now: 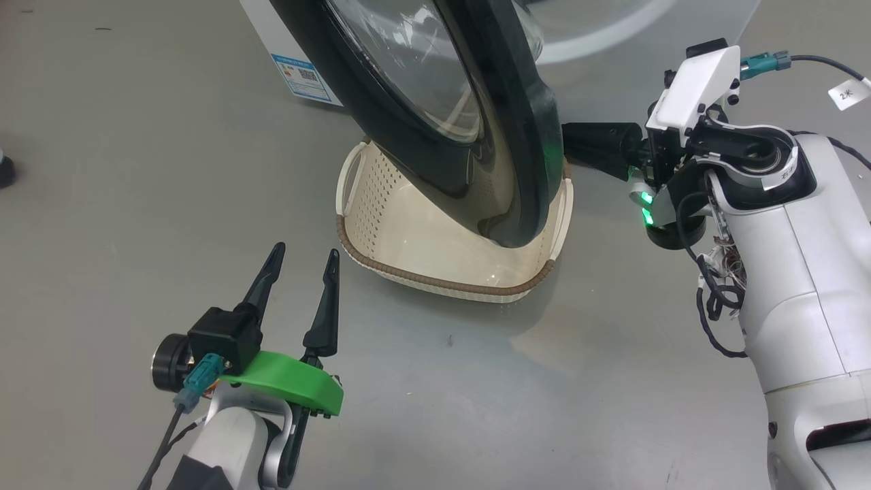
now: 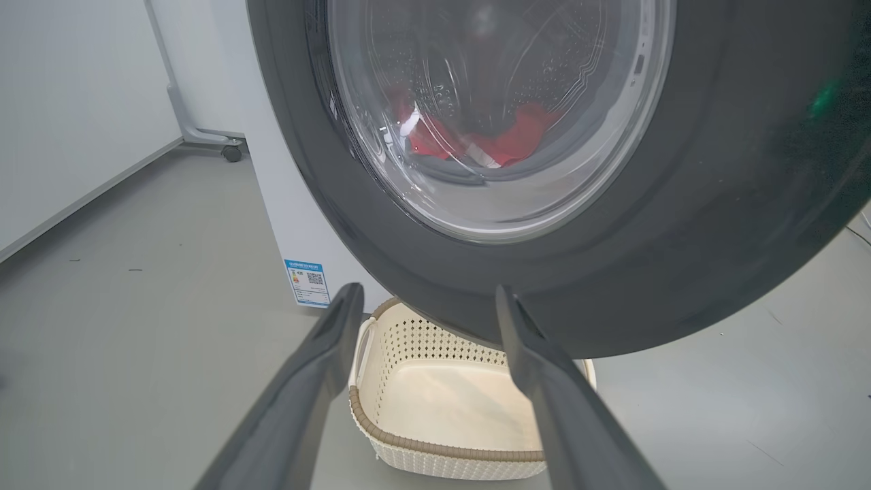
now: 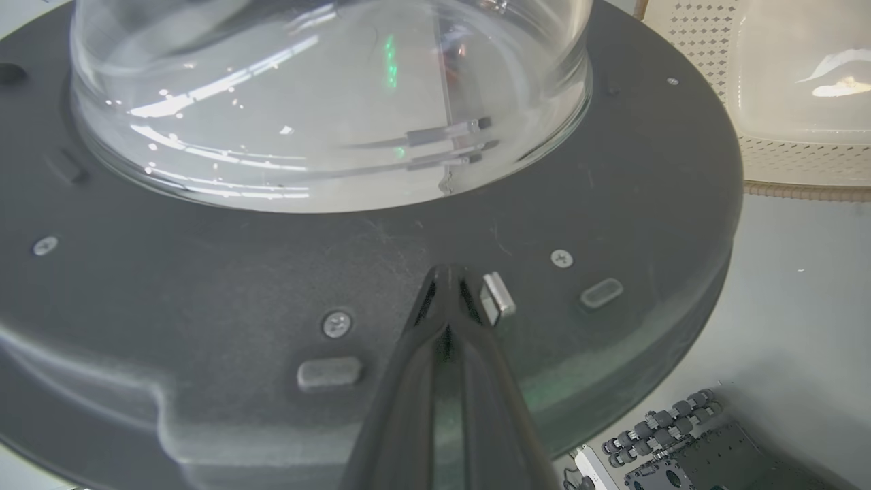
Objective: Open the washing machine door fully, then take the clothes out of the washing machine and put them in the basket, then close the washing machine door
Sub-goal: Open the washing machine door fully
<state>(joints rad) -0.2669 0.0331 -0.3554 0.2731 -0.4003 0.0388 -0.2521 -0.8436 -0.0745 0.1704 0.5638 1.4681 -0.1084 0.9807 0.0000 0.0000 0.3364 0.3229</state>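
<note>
The washing machine door (image 1: 524, 136) stands partly open, its black rim hanging over the cream basket (image 1: 435, 279) on the floor. In the left wrist view the red clothes (image 2: 507, 139) show through the door (image 2: 680, 224) glass, inside the white washing machine (image 2: 282, 204). My left gripper (image 1: 304, 253) hovers open and empty to the left of the basket (image 2: 435, 449), fingers pointing towards the door. My right gripper (image 3: 446, 275) is shut with nothing in it, its tip against the door's inner face (image 3: 204, 286) beside the metal latch (image 3: 499, 296). In the head view the right gripper (image 1: 570, 143) reaches the door from the right.
A blue label (image 1: 305, 78) sits low on the machine's front. A wheeled stand leg (image 2: 231, 151) and a pale wall lie to the left of the machine. A dark object (image 1: 5, 170) sits at the floor's left edge. My right arm's cable (image 1: 711, 306) hangs beside the door.
</note>
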